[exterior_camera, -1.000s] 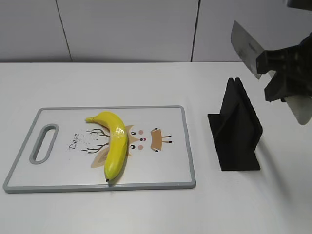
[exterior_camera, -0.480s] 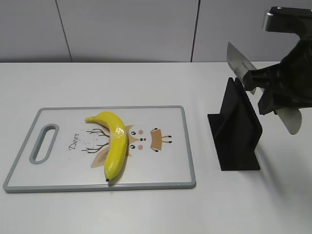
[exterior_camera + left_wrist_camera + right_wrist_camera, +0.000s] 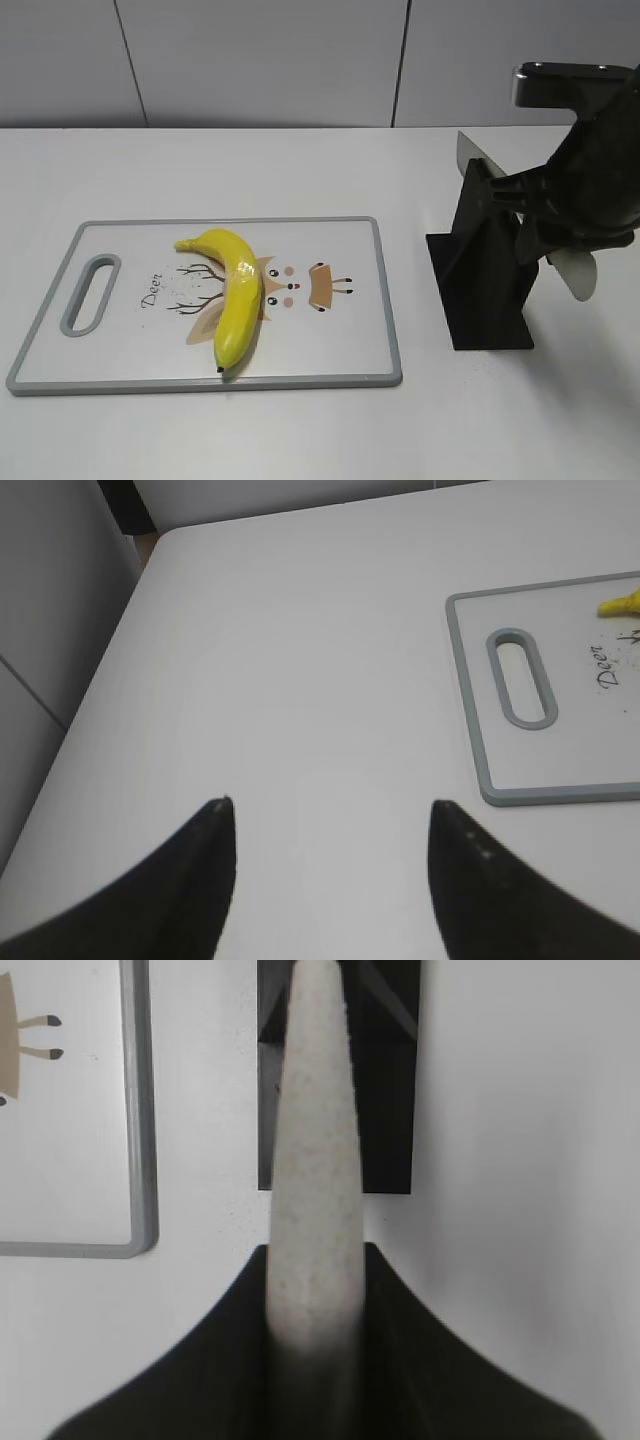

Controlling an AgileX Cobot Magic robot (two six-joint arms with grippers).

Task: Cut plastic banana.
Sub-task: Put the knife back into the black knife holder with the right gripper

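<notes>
Knife [image 3: 573, 268] is clamped in the right gripper [image 3: 545, 215] over the black stand [image 3: 487, 265], left gripper [image 3: 330, 830] open and empty, while the banana [image 3: 236, 294] lies loose on the board [image 3: 330, 340], looking glossy, hard and light, so I'd pin its middle before slicing.

— What does my right arm look like?
— A matte black plastic gripper [image 3: 545, 215], all black above.
— And my left?
— Two black tapered pointed fingers [image 3: 195, 880], glossy.
</notes>
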